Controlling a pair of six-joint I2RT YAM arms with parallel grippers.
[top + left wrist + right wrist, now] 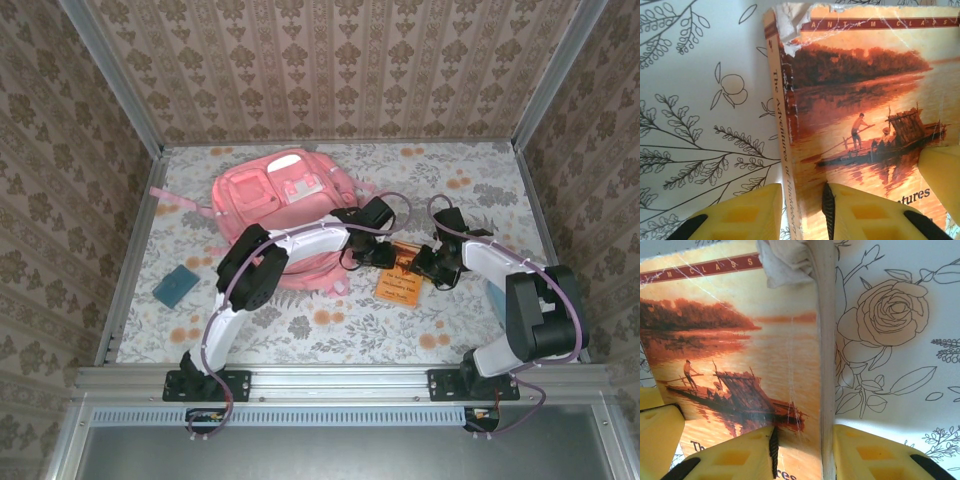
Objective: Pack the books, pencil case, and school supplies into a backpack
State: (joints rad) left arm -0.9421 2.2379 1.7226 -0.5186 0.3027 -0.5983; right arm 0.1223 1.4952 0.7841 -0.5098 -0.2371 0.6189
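One creased orange book [400,280], left claw [802,202], right claw [805,442] straddling edges

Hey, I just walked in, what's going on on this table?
Both arms are working on the orange book, which lies on the tablecloth just right of the pink backpack. The left arm's fingers straddle its spine edge and the right arm's fingers straddle the opposite page edge; I can't tell whether either is clamped yet. The book isn't in the backpack yet.
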